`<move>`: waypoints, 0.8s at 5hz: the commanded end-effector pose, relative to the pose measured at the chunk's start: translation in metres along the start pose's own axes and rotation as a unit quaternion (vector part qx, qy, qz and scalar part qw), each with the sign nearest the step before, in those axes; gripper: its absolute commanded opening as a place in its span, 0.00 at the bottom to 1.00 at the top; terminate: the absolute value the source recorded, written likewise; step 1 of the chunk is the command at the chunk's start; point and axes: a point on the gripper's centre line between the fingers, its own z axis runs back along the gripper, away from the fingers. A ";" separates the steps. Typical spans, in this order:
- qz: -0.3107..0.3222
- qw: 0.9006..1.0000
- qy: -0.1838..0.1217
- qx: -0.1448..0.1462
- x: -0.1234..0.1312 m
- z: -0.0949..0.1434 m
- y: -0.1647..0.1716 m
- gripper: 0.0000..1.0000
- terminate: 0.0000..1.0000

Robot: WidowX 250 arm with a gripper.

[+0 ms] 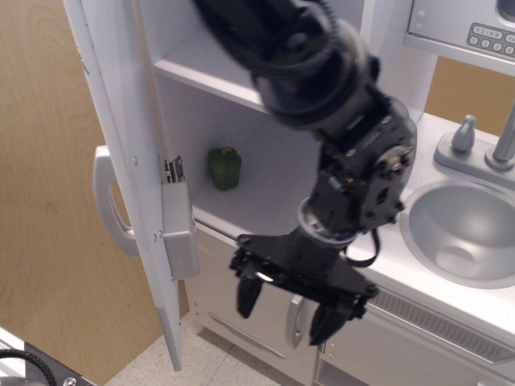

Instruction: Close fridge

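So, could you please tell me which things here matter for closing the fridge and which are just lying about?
For the job:
- fridge door, standing wide open
- its grey handle
- pincer, open, holding nothing

Just lying about:
- green pepper on the shelf
- sink
- faucet
- microwave

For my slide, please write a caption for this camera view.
Open gripper hangs before the fridge, door still wide open, green pepper inside.

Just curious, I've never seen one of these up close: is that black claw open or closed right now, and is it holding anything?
Gripper: open, holding nothing; it hangs in front of the lower cabinet, apart from the fridge door.
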 end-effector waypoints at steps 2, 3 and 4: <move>-0.032 0.999 0.021 0.003 -0.051 -0.003 0.054 1.00 0.00; -0.031 0.999 0.014 0.008 -0.051 -0.008 0.072 1.00 0.00; -0.022 1.000 0.014 -0.004 -0.040 -0.004 0.089 1.00 0.00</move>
